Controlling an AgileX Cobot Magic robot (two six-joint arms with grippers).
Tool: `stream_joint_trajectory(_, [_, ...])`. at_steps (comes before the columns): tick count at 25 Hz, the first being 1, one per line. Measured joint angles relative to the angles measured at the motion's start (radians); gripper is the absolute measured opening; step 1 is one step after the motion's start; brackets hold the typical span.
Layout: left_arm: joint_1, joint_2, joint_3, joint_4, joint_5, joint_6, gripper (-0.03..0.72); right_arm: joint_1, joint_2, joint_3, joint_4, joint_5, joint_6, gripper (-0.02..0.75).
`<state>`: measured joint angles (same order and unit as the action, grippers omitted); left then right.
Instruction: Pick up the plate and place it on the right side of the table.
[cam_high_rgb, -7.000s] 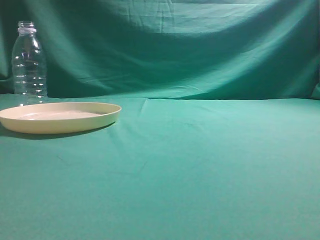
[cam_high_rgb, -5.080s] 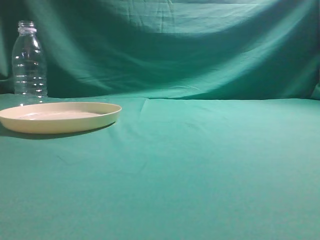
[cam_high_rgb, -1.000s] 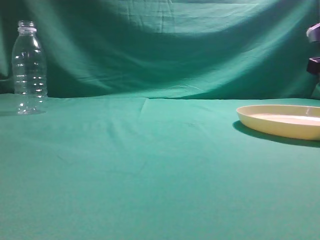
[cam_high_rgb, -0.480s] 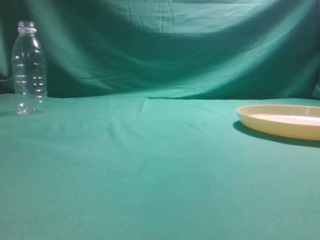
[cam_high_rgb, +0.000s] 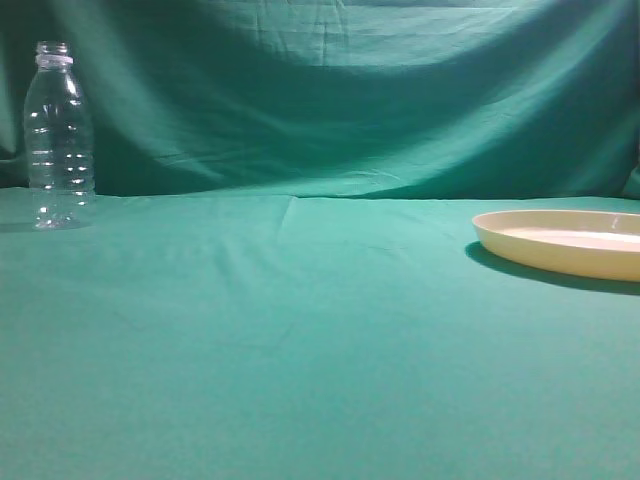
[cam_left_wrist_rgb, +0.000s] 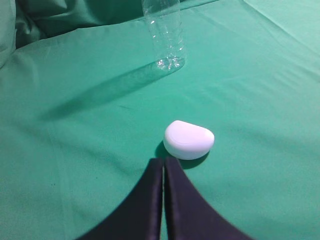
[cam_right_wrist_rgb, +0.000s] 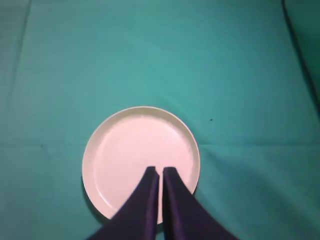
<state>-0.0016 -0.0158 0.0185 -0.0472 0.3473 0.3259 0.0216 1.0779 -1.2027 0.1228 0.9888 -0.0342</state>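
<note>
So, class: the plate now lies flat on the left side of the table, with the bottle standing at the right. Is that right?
Not quite: the sides are swapped. The exterior view shows the plate lying flat on the right side of the table, with the bottle standing at the left.

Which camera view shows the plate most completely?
The right wrist view: the whole round plate appears from above, below the shut right gripper. The exterior view cuts it at the right edge; the left wrist view misses it.

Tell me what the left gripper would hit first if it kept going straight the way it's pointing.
Probably the small white lidded case, lying just ahead of the shut left gripper and slightly right; depth is unclear.
</note>
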Motion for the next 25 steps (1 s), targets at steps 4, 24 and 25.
stream_joint_trajectory(4, [0.000, 0.000, 0.000, 0.000, 0.000, 0.000, 0.000, 0.000, -0.197, 0.068, 0.000, -0.009, -0.019, 0.000])
stream_joint_trajectory(24, [0.000, 0.000, 0.000, 0.000, 0.000, 0.000, 0.000, 0.000, -0.723, 0.336, 0.017, -0.007, -0.080, 0.000])
stream_joint_trajectory(25, [0.000, 0.000, 0.000, 0.000, 0.000, 0.000, 0.000, 0.000, -0.738, 0.366, 0.009, -0.033, -0.080, 0.000])
